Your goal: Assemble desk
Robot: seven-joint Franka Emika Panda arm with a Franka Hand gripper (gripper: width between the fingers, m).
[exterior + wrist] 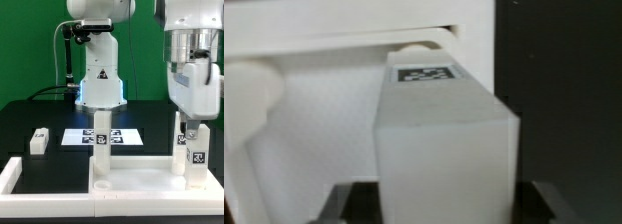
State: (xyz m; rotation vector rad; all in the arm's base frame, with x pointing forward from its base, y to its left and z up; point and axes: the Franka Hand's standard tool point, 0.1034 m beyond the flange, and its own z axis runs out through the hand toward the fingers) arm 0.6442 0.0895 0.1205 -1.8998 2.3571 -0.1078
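Note:
The white desk top, a wide tray with a raised rim, lies at the front of the black table. One white leg stands upright at its corner on the exterior view's left. My gripper hangs over the opposite corner, shut on a second upright leg with a square tag. That leg's lower end meets the top's rim; whether it is seated I cannot tell. In the wrist view the held leg fills the space between the dark fingers of the gripper, with the desk top beyond it.
A third small white leg lies loose on the exterior view's left. The marker board lies flat behind the desk top. A long low white border frame runs along the front left. The robot base stands at the back.

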